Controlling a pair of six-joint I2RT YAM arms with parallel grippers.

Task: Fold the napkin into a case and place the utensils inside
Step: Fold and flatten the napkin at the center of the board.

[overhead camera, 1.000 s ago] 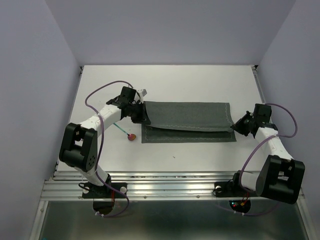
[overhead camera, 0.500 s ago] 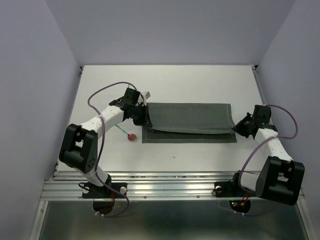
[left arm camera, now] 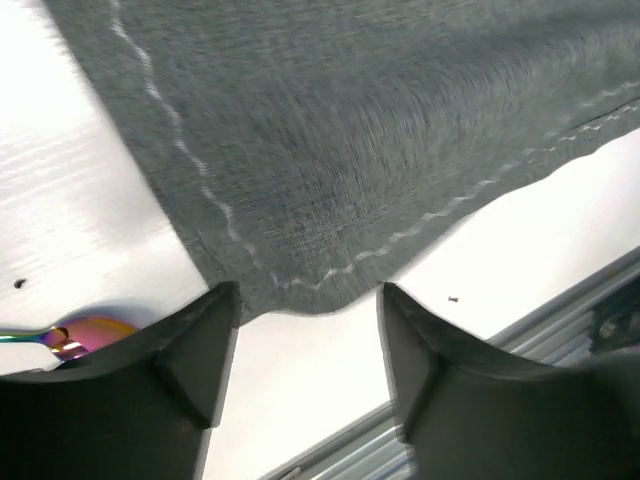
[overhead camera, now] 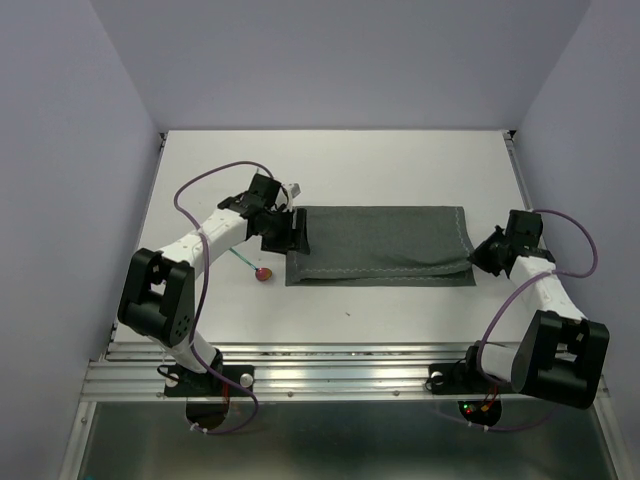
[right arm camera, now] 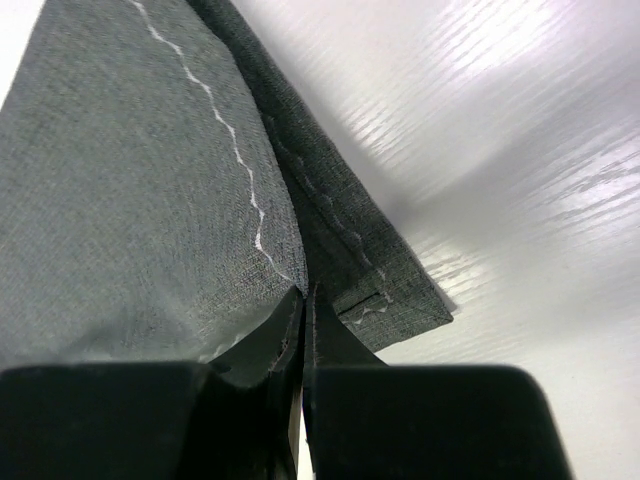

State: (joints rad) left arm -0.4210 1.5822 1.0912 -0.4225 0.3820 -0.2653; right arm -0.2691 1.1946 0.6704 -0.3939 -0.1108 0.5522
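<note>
The dark grey napkin (overhead camera: 380,245) lies folded into a long, narrow rectangle across the middle of the table. My left gripper (overhead camera: 291,234) is open at its left end; in the left wrist view its fingers (left arm camera: 200,350) straddle bare table just below the napkin's (left arm camera: 350,130) stitched corner. My right gripper (overhead camera: 478,257) is shut on the upper layer at the right end, and its tips (right arm camera: 303,296) pinch its stitched edge near the corner. A spoon (overhead camera: 262,273) with a red bowl and teal handle lies left of the napkin, and its bowl (left arm camera: 90,330) shows beside the left finger.
The white table (overhead camera: 350,165) is walled at the back and both sides. Metal rails (overhead camera: 330,365) run along the near edge, where both arm bases are bolted. Purple cables loop over each arm.
My left gripper has opened and let go of the napkin's left end, and the raised upper layer has dropped flat there. The right gripper stays shut on the right end.
</note>
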